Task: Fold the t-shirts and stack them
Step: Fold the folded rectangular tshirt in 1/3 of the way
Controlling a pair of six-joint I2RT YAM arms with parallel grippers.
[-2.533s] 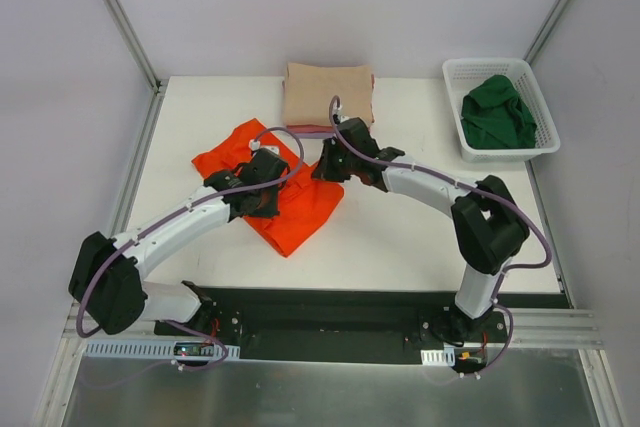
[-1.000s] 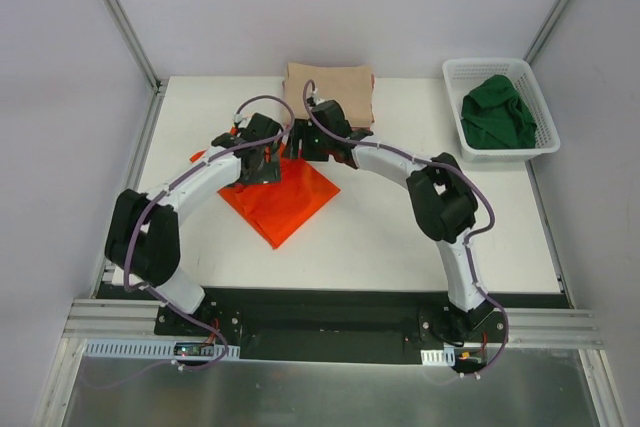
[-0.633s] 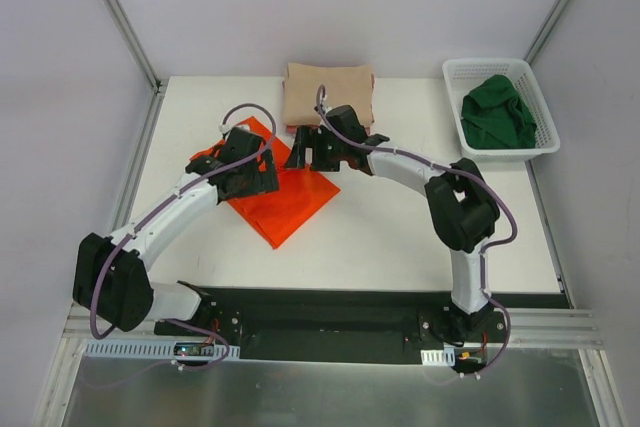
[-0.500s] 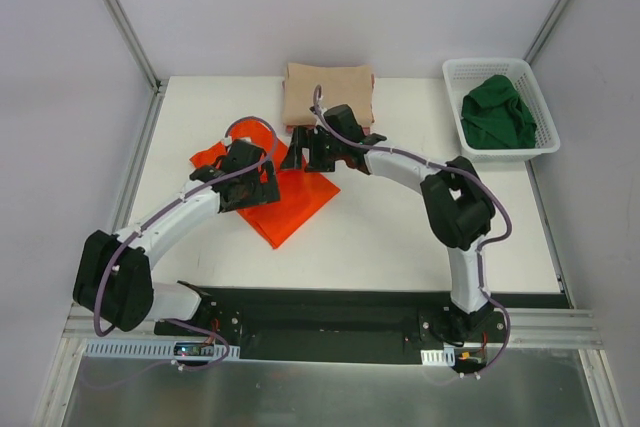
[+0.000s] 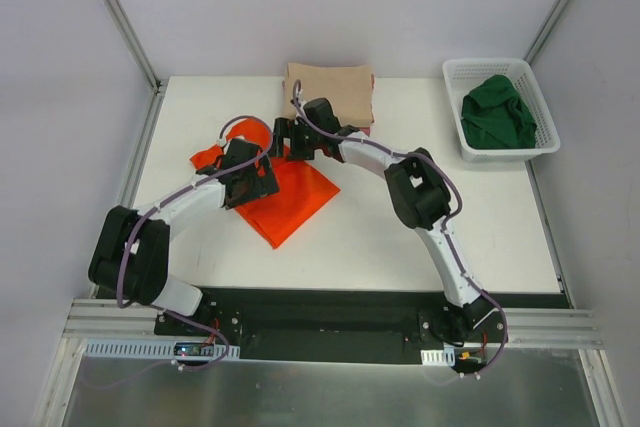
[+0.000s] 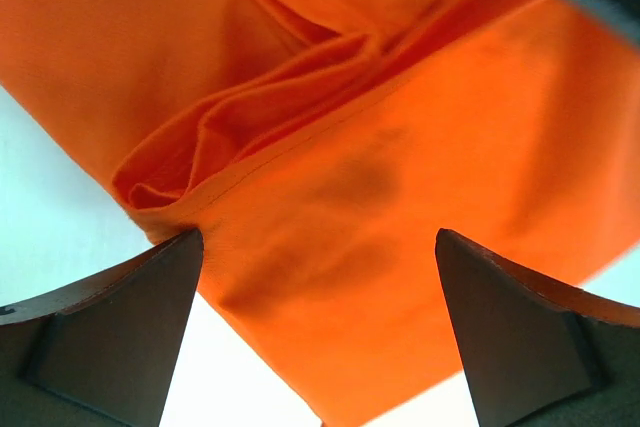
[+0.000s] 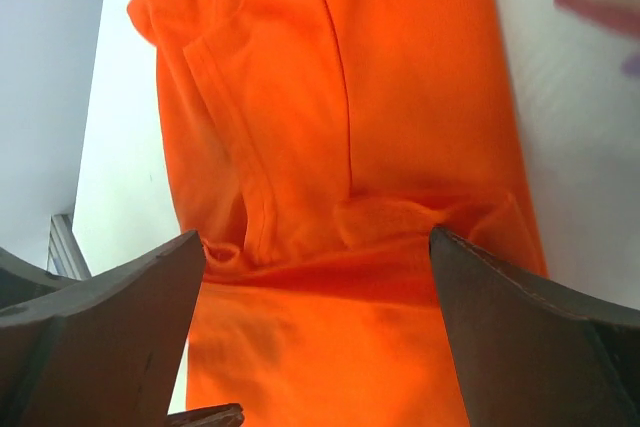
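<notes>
White table (image 5: 400, 237) | left gripper (image 6: 318, 277), right gripper (image 7: 315, 287) spread above orange t-shirt (image 5: 300, 197)

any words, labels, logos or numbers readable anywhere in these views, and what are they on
None can be read in any view.
The orange t-shirt is plain, with no print or tag showing.
The beige shirt, the dark green shirt and the white basket carry no marks.
The small boards at the arm bases may carry markings, but they are too small to read.
</notes>
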